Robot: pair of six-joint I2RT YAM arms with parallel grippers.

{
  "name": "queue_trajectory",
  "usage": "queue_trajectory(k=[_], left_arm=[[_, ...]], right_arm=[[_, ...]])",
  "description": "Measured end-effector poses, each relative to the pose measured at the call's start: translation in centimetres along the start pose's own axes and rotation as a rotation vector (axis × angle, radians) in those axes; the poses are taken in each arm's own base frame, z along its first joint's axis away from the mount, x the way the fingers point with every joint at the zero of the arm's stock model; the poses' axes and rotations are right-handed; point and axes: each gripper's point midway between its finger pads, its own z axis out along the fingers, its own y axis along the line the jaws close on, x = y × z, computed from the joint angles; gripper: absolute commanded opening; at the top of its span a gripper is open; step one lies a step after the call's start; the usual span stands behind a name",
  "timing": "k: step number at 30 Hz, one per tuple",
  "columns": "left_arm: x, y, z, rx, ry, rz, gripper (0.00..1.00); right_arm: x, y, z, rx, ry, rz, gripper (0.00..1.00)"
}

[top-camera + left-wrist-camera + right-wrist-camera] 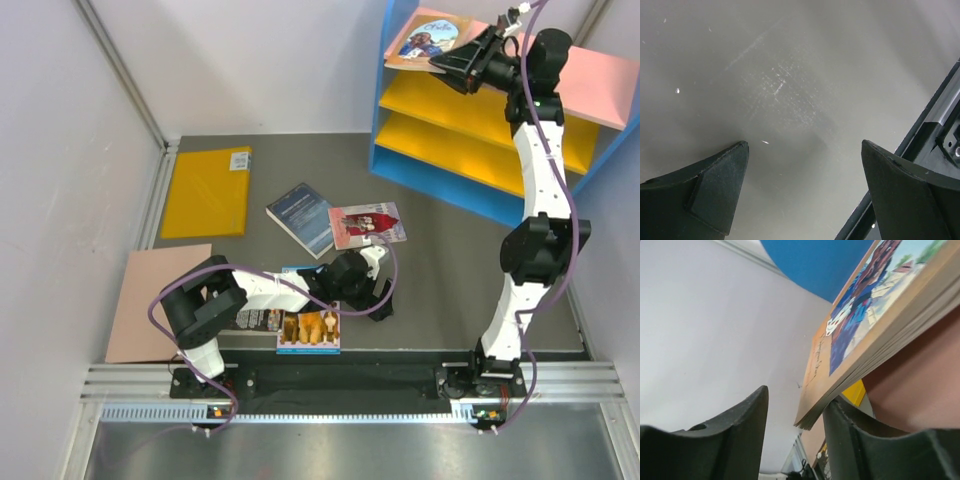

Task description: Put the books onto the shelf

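Note:
The tan book (428, 40) with a blue figure lies on the pink top board (600, 85) of the blue-sided shelf (381, 100). My right gripper (452, 62) is at its near corner. In the right wrist view that gripper (796, 396) stands open: the tan book (865, 335) rests against one finger, and a gap shows to the other. On the table lie the dark navy book (302, 217), the red-and-white book (367, 224), the blue dog book (310, 328) and the black book (255, 320), which is partly under my left arm. My left gripper (372, 295) hangs open over bare table (804, 143).
A plain yellow sheet (207, 190) lies at the back left of the table, and a pinkish-brown board (150, 300) at the left edge. Yellow inner shelves (450, 105) sit below the pink top. The metal rail (940, 130) runs along the table's near edge.

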Motion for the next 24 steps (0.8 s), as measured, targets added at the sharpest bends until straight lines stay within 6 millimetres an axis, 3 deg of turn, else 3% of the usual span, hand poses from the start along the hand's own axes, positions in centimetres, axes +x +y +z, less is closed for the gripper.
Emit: queue_trajectory(k=[24], left_arm=[[0.0, 0.0, 0.1, -0.005, 0.002, 0.007, 0.99]], right_arm=[[3.9, -0.1, -2.2, 0.022, 0.017, -0.027, 0.50]])
